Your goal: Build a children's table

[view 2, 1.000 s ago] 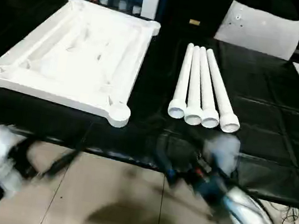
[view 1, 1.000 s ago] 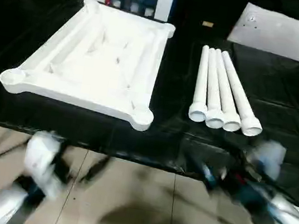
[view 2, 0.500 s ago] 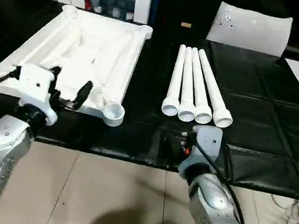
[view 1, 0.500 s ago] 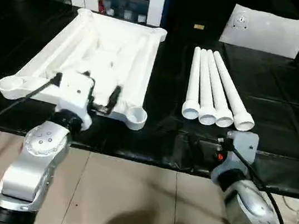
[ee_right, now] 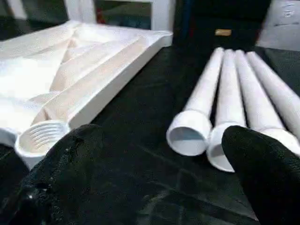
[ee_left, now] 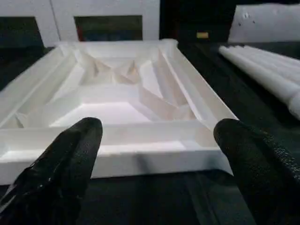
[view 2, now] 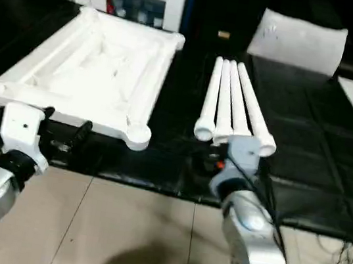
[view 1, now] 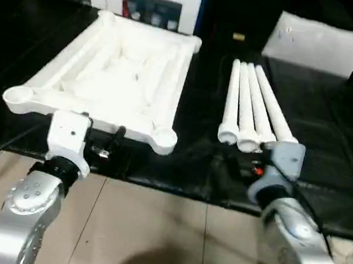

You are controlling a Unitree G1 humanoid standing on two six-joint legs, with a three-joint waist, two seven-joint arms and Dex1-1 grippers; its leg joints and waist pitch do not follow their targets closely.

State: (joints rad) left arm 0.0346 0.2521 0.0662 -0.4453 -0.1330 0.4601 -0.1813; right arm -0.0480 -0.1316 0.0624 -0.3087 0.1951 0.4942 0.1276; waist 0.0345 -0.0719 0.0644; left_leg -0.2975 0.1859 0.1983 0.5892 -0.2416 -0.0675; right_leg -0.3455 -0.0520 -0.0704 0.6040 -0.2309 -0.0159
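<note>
White upturned tabletop, four legs side by side.

The tabletop is lying upside down on the surface, left of four legs lying side by side; a pale, curved panel is behind them.

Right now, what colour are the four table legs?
White, all four legs; the right wrist view shows them best.
</note>
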